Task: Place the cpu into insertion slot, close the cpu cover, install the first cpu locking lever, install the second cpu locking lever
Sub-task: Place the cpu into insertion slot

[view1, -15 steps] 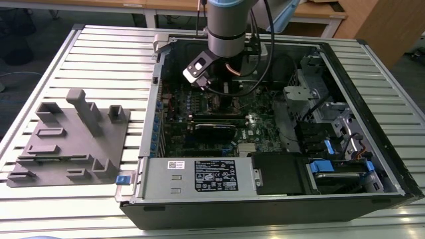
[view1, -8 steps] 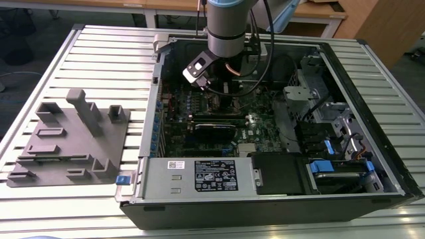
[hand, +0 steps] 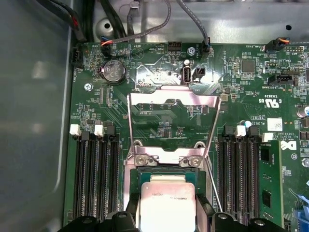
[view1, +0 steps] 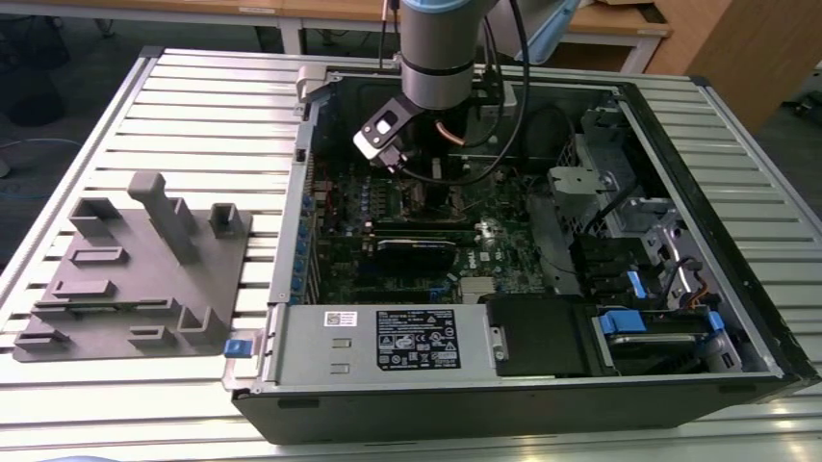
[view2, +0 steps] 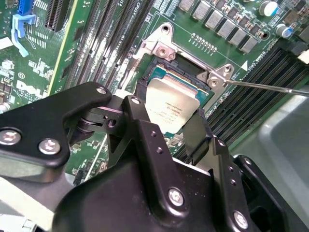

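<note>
Gripper (view2: 168, 118) I see clamped on the cpu (view2: 176, 104), not yet seated in the insertion slot (hand: 130, 186) beneath it, cpu cover (hand: 145, 100) flipped open beyond.

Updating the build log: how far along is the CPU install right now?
Done: the cpu is over the insertion slot, not yet seated. In hand: the tool is right at the cpu; whether it grips it cannot be told. Left: the cpu cover lies flipped open, away from the slot, and a locking lever sticks out unlatched beside it.
</note>
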`<state>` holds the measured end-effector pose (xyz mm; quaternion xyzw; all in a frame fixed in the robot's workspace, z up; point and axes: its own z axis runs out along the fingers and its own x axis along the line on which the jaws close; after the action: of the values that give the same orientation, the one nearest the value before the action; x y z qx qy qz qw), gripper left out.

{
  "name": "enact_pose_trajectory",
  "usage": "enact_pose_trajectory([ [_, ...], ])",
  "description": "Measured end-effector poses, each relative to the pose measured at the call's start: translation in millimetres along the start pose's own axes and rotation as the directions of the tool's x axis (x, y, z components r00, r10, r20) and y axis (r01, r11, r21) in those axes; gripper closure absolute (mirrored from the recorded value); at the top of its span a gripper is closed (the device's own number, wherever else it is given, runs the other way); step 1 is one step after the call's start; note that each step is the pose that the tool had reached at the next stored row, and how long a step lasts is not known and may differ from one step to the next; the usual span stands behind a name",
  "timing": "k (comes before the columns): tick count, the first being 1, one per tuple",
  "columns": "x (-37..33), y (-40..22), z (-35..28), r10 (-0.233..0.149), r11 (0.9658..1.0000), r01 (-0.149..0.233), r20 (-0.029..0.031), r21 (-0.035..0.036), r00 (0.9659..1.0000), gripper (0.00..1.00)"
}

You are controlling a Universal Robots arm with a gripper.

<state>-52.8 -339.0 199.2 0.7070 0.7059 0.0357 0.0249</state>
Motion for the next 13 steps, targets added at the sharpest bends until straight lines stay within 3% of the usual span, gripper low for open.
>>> enact_pose_trajectory([
  [5,-0.1,-0.9,4.3,0.000,1.0000,0.000,0.0001,0.0001,1.0000,0.46],
  [13,-0.1,-1.3,5.4,0.000,1.0000,0.000,0.0001,0.0001,1.0000,0.46],
])
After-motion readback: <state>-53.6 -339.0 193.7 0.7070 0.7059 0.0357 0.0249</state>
